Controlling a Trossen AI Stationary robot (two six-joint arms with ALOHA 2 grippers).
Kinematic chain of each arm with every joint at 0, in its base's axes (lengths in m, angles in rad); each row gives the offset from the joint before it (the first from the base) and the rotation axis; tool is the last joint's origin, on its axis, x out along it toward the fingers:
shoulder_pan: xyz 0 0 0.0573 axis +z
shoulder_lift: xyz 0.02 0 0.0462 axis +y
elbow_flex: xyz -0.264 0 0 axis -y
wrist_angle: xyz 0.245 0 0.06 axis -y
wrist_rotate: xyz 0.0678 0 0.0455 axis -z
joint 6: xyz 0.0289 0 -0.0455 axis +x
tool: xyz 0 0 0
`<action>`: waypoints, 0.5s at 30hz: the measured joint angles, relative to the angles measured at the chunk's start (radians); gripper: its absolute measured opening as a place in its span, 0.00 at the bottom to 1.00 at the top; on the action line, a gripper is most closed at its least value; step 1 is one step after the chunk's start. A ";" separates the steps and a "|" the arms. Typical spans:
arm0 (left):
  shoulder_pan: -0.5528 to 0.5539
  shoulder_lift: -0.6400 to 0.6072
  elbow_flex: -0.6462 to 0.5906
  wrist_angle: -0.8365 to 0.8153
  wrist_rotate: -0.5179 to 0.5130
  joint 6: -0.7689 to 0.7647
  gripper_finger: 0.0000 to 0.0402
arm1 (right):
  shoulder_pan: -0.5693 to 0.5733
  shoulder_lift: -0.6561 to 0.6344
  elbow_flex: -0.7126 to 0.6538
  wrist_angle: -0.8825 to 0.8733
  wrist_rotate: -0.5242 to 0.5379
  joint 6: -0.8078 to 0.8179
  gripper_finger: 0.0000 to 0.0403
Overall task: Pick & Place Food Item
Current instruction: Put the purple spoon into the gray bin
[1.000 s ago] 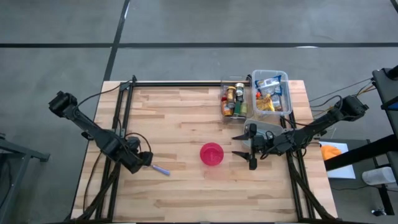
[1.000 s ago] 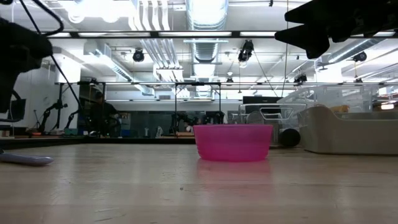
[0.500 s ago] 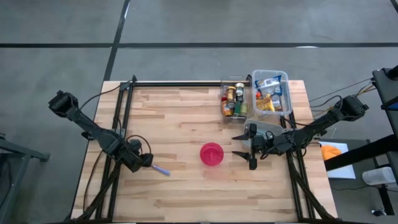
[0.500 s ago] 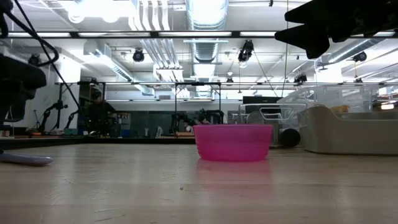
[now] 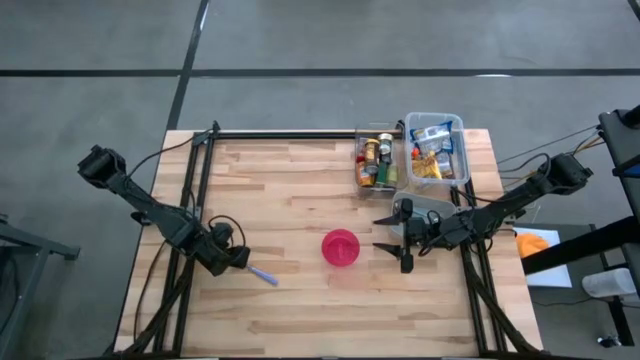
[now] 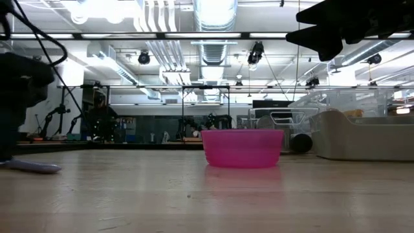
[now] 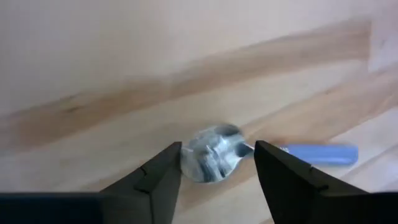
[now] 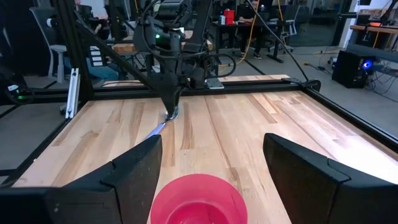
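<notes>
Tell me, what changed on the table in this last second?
The left gripper slid slightly toward the pink bowl and came down over the spoon, its fingers open either side of the spoon's head. The spoon shifted slightly; the bowl and right gripper stayed put.

Two dark, slender jointed arms. The left arm [image 5: 150, 205] runs from a blocky black joint at the upper left of the overhead frame down to its hand [image 5: 240, 260] at lower centre-left; a thin black cable loops beside its wrist. The right arm [image 5: 510, 205], at the frame's right, carries loose black cabling along its links and ends in a hand [image 5: 392, 243] with two pointed black fingers [image 5: 381, 220]. Seen close, the left hand's fingers [image 7: 163, 180] are matte black, broad and flat-faced with angular, bevelled tips.
</notes>
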 joint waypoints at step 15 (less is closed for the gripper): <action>0.000 -0.002 -0.069 0.139 -0.032 0.015 0.11 | 0.000 0.000 0.000 -0.001 0.000 0.000 0.68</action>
